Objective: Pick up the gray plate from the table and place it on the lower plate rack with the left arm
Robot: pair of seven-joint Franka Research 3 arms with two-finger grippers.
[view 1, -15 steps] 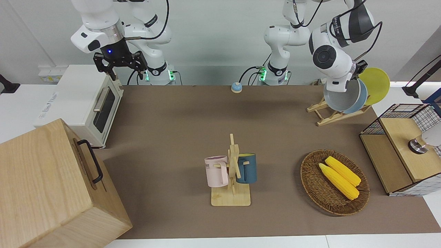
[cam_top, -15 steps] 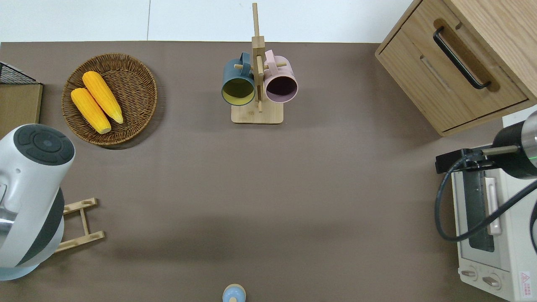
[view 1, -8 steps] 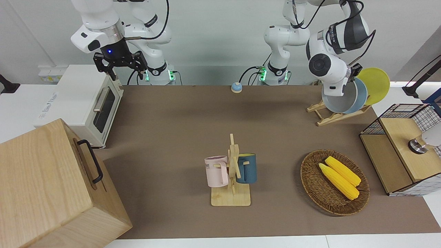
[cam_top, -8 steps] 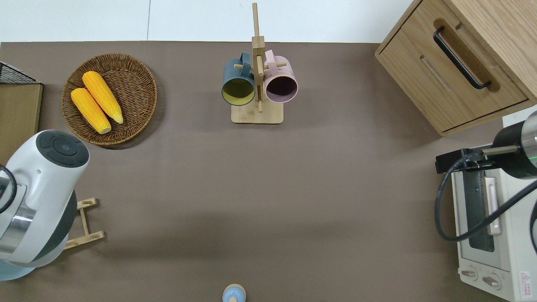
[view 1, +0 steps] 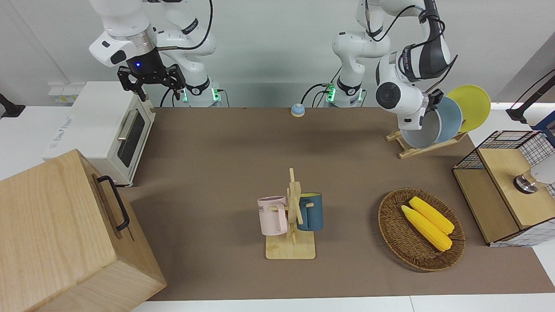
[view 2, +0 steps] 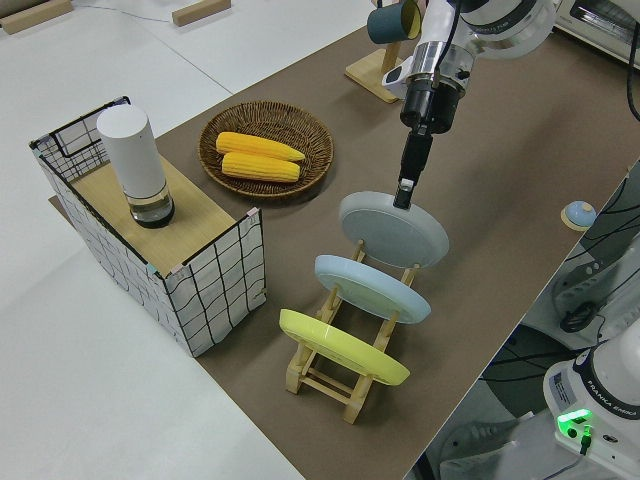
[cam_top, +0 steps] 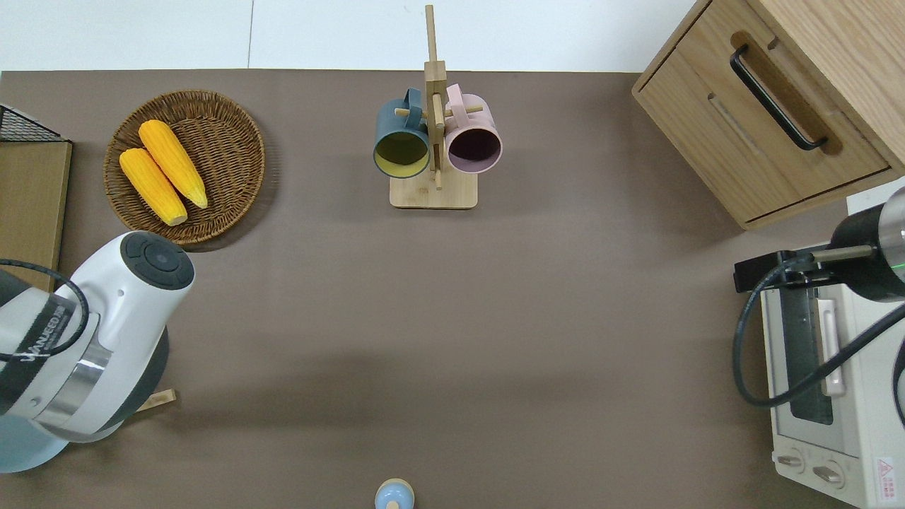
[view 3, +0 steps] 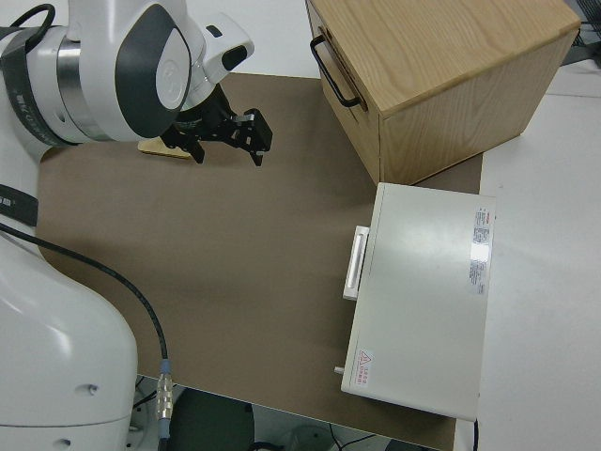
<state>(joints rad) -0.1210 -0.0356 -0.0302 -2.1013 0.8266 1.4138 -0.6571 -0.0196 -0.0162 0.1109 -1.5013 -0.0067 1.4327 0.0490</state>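
The gray plate point(view 2: 393, 228) point(view 1: 415, 136) stands tilted at the low end of the lower plate rack point(view 2: 330, 385) point(view 1: 409, 151), its bottom edge down among the pegs. My left gripper point(view 2: 403, 190) is shut on the gray plate's upper rim. Higher slots of the same rack hold a light blue plate point(view 2: 372, 288) and a yellow plate point(view 2: 343, 347). In the overhead view the left arm point(cam_top: 106, 332) hides the plate and most of the rack. The right gripper point(view 1: 149, 82) is parked and open.
On the brown table point(view 1: 225, 151) stand a wicker basket point(view 1: 392, 225) with two corn cobs, a wooden mug stand point(view 1: 291, 247) with two mugs, a wire-sided box point(view 1: 498, 173), a white toaster oven point(view 1: 104, 125), a wooden cabinet point(view 1: 65, 234) and a small blue bell point(view 1: 297, 109).
The left arm has swung toward the right arm's end of the table and lowered, carrying the gray plate down to the rack's low end. The right arm has not moved.
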